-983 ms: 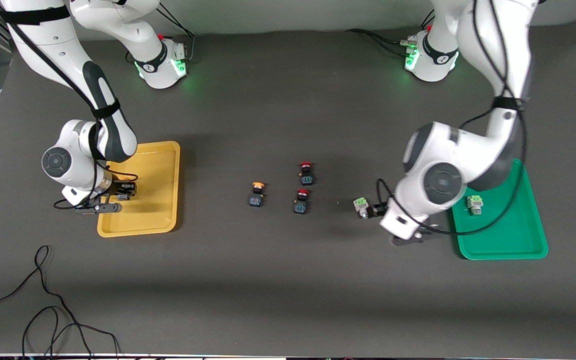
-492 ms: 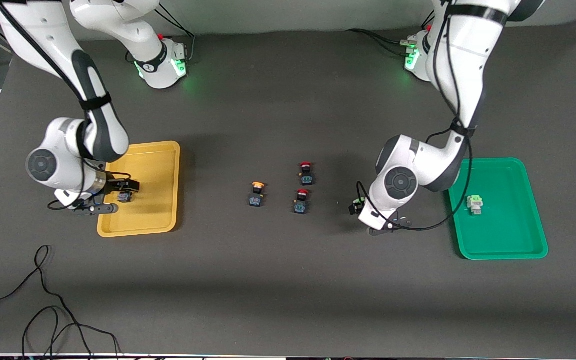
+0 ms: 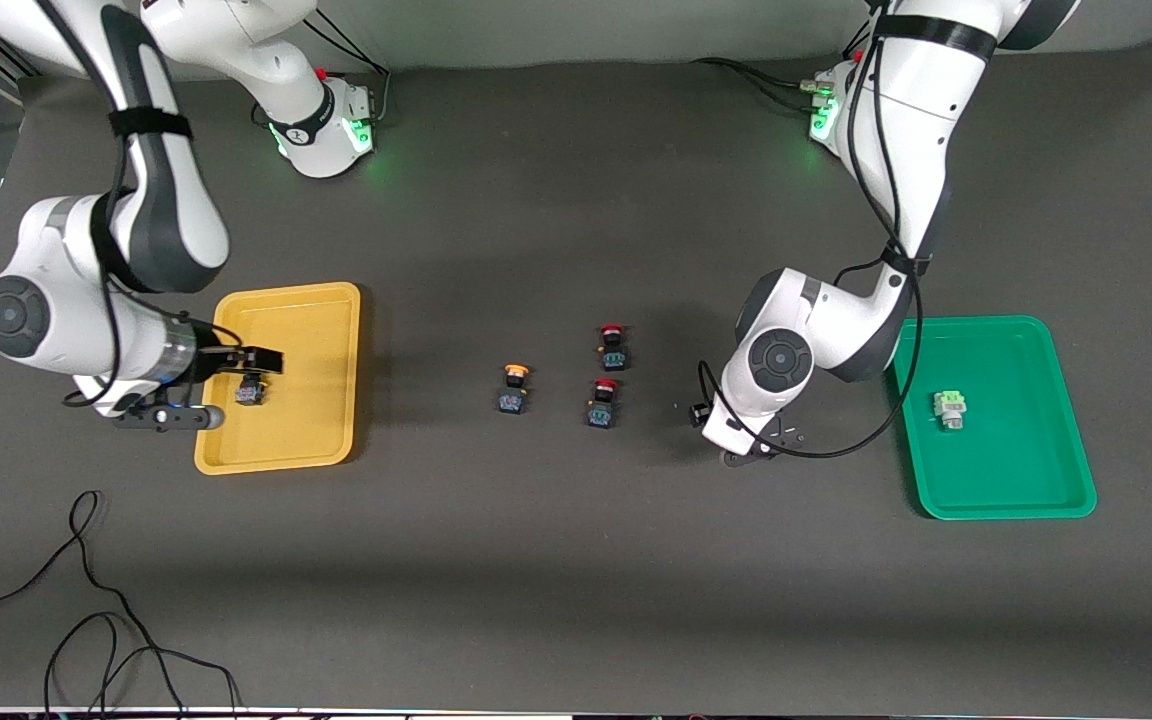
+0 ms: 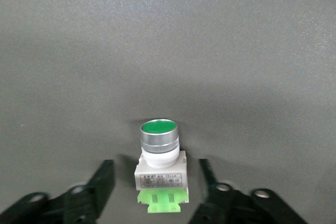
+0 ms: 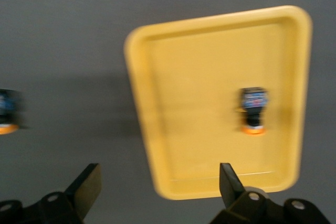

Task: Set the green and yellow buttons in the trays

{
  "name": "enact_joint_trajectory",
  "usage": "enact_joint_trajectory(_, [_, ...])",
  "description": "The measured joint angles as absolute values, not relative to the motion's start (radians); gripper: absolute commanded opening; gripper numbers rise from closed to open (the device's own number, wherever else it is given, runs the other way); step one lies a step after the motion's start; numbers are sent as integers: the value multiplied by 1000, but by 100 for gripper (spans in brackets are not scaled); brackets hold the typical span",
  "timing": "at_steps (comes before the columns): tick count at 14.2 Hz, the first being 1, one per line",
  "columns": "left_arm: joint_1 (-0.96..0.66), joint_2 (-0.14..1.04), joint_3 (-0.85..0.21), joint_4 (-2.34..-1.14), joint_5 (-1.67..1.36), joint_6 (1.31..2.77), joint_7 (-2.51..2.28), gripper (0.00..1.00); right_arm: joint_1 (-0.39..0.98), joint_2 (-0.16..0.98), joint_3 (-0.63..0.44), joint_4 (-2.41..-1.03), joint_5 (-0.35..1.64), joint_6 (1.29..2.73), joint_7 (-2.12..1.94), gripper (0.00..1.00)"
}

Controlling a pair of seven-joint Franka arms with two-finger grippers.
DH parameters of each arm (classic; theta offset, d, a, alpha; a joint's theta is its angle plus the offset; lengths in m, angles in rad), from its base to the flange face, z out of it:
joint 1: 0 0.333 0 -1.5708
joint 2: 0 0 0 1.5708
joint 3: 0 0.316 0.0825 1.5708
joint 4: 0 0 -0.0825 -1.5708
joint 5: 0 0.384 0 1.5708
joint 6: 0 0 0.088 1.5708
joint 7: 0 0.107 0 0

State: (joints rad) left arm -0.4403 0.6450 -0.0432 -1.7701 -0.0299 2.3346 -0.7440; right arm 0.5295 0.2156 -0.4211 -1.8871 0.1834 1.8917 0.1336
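The right gripper (image 3: 226,388) has let go: jaws wide, it lifts off the yellow button (image 3: 250,391) now lying in the yellow tray (image 3: 326,300). The left gripper (image 4: 156,166) has dropped astride the green button (image 4: 159,150) on the table near the green tray (image 3: 1036,490), jaws closing in but not yet touching. One yellow button (image 3: 513,388) is left mid-table.

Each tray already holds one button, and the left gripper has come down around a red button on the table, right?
Not red. The left wrist view shows the left gripper straddling a green button on the table. The rest holds: yellow tray holds a yellow button, green tray a green one.
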Motion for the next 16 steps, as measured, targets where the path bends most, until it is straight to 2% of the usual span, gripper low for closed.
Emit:
enact_joint_trajectory(4, [-439,619,-40,-1745,-32,2293,-766,0,680,275,-414,-1809,310,1889,351,100])
enact_joint_trajectory(8, [-346,469,-25,-1611,-106,1924,-604,0,821,427,-410,-1687,359,1940,532,100])
enact_joint_trajectory(10, [-230,365,-17,-1589,-121,1747,-414,0,871,509,-410,-1669,397,2011,551,100])
enact_joint_trajectory(12, [-76,308,-9,-1592,-101,1637,-181,0,902,584,-410,-1663,405,2067,553,100])
enact_joint_trajectory(14, [77,307,-4,-1603,-28,1627,24,0,922,642,-409,-1660,408,2111,553,100])
enact_joint_trajectory(16, [180,331,-3,-1628,41,1684,158,0,930,684,-410,-1659,408,2149,553,100])
